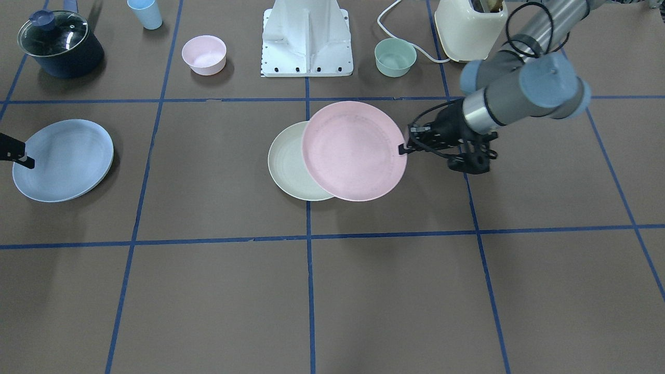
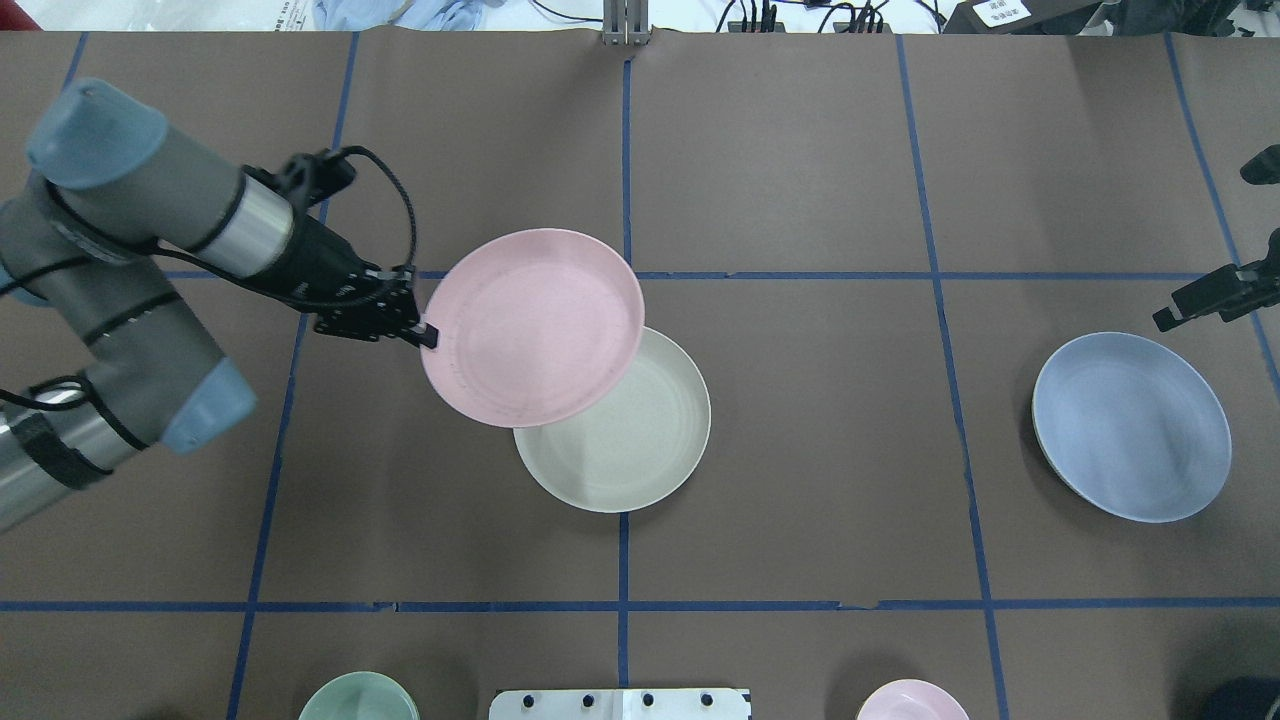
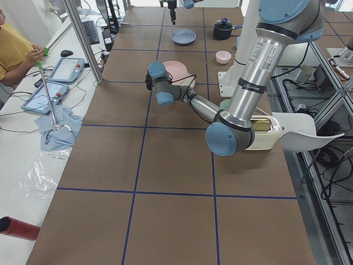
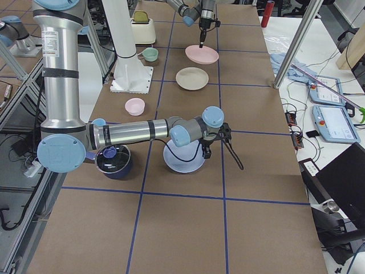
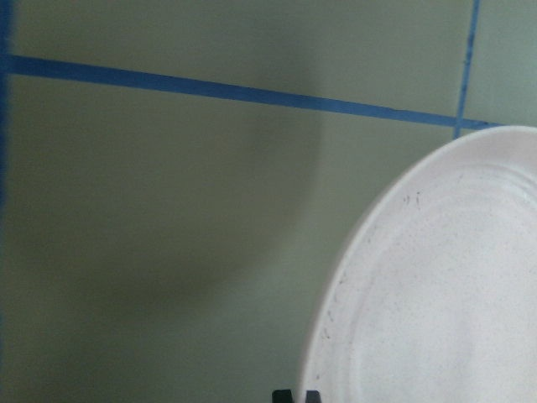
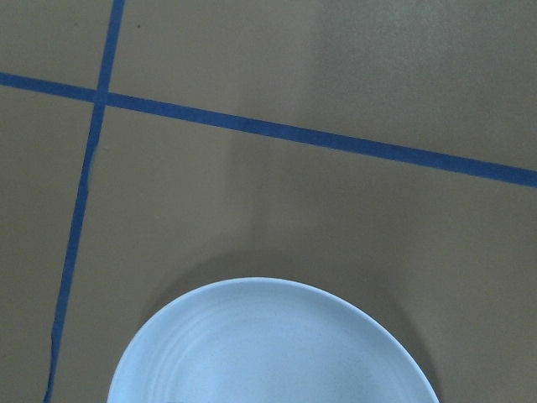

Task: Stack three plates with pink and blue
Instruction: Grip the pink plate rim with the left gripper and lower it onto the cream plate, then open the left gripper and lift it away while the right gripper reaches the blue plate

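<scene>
**Clearly, the pink plate was held over the cream one**

The left gripper (image 2: 425, 333) had its jaws clamped on the rim of the pink plate (image 2: 535, 325). The plate reached out from the jaws, raised, and covered a part of the cream plate (image 2: 625, 440) below. The blue plate (image 2: 1130, 430) had its rim just under the jaws of the right gripper (image 1: 25, 161). Those jaws were apart.

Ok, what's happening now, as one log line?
left fingers: gripping rim of pale pink round plastic plate | pose: raised, partly over cream-white round plate | light blue round plate: apart, unstacked
</scene>
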